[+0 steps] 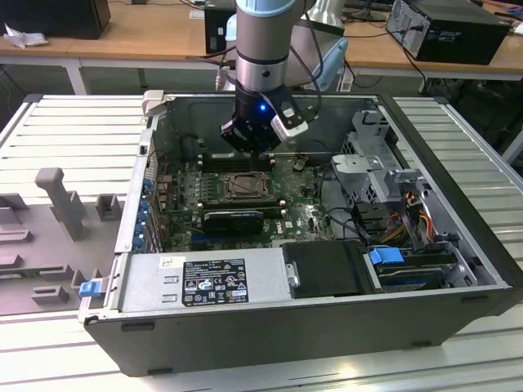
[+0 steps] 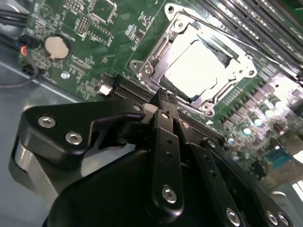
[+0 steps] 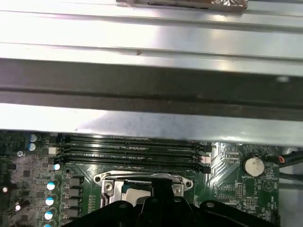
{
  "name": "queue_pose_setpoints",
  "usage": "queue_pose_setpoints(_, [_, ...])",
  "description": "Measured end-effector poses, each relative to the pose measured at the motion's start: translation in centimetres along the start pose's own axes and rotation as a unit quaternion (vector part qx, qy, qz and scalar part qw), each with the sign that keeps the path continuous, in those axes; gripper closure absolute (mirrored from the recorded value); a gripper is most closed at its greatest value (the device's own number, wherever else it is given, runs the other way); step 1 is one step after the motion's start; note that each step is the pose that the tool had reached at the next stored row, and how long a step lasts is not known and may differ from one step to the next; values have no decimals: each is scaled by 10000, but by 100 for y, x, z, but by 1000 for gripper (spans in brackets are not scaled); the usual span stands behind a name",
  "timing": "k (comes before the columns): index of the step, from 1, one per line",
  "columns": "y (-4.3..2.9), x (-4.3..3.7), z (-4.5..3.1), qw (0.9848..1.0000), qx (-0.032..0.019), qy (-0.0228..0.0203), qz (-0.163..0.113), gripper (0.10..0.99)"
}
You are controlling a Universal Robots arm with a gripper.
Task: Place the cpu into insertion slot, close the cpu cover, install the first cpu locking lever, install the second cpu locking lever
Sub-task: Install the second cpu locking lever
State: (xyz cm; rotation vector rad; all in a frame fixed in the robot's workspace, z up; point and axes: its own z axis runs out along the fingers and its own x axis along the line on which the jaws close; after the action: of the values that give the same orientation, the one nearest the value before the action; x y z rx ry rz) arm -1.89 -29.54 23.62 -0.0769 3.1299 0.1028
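the gripper (image 2: 163, 101) hangs inside the open computer case (image 1: 458, 269), just above the socket's far edge. in the second wrist view its fingers (image 2: 165, 142) look drawn together with nothing between them. the cpu (image 2: 196, 71) sits in the insertion slot (image 2: 156, 47), and the cpu cover (image 2: 236, 61) lies over it. from the cover's centre the memory slots (image 3: 132, 146) lie at twelve o'clock in the first wrist view. i judge the risk is a fingertip slipping onto the board (image 2: 94, 42), scraping components.
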Motion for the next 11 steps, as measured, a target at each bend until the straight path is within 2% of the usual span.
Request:
queue_pose_setpoints(1, [3,-1,-42,10000,0,0,0,976])
queue_pose_setpoints(4, [-36,4,-54,10000,1,0,1,976])
queue_pose_setpoints(8, [-192,13,-62,10000,1,0,4,976])
queue_pose_setpoints(10, [-367,22,-67,10000,1,2,6,976])
queue_pose_setpoints(11, [-422,24,-69,10000,0,3,7,976])
